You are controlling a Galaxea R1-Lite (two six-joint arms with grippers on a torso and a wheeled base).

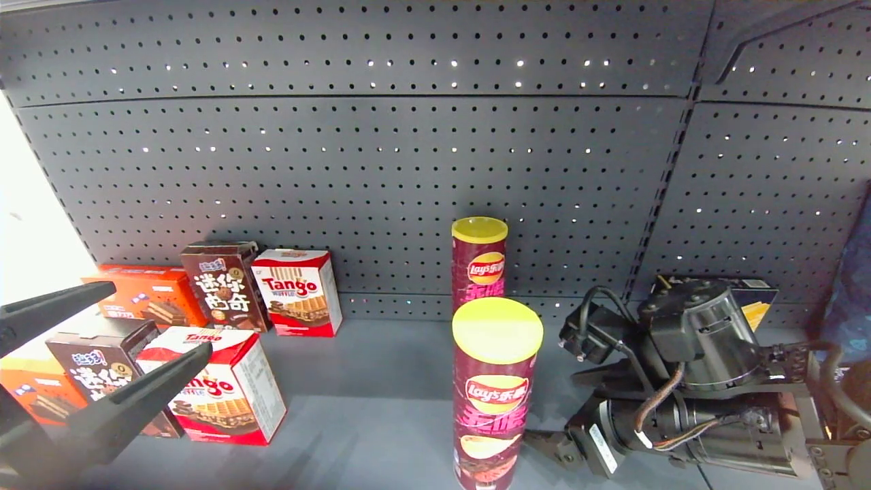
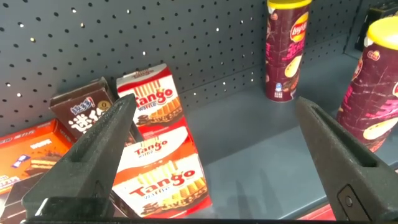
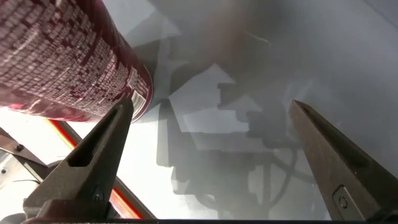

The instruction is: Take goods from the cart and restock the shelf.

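Maroon front can (image 1: 497,395) stood upright on the shelf (image 1: 381,381), close to its front edge (the red strip ran just beside its base). The right gripper (image 3: 211,104) was wide open and empty, one finger just beside the can. I judged it should draw straight back, not sideways, so the can would not tip. A second can (image 1: 479,262) stood behind. The left gripper (image 2: 214,101), also open and empty, hung over the boxes (image 1: 231,388), with bare shelf between.
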